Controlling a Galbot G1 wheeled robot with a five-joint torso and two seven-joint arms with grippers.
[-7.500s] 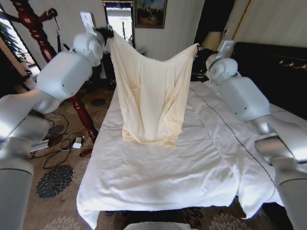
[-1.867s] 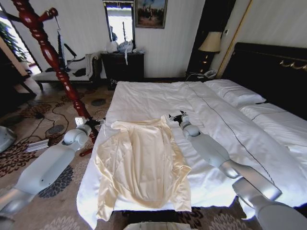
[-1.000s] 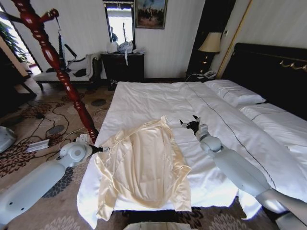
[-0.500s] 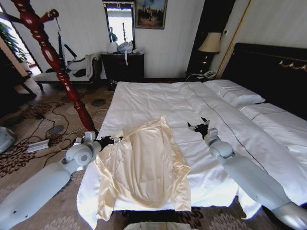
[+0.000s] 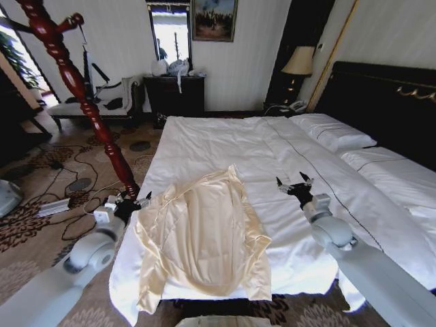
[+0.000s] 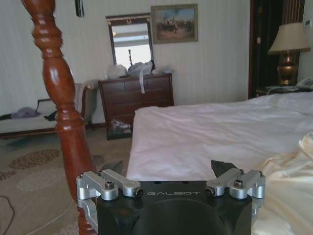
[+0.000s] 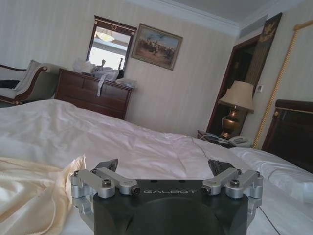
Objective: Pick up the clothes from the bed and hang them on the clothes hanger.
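Note:
The cream-yellow clothes (image 5: pixel 197 238) lie spread flat on the near left part of the bed (image 5: pixel 225 143), collar toward the far side. My left gripper (image 5: pixel 133 202) hovers open at the bed's left edge beside the garment's shoulder, holding nothing. My right gripper (image 5: pixel 294 182) stands open over the white duvet, a short way right of the garment. The left wrist view has the left gripper (image 6: pixel 167 169) open with cream clothes (image 6: pixel 288 186) beside it. The right wrist view shows the right gripper (image 7: pixel 164 166) open, with the clothes (image 7: pixel 29 196) off to one side. A thin black clothes hanger (image 5: pixel 87 65) hangs on the wooden stand.
A tall dark-red wooden coat stand (image 5: pixel 82 102) rises just left of the bed, close to my left arm. Cables and small items litter the carpet (image 5: pixel 75 197) at its foot. A dark dresser (image 5: pixel 176 92) stands at the far wall, and a lamp (image 5: pixel 298 63) by the headboard.
The garment, held up between both grippers earlier, now lies flat on the bed, released. Both grippers have opened and drawn away from it, the left toward the bed's edge, the right further right.

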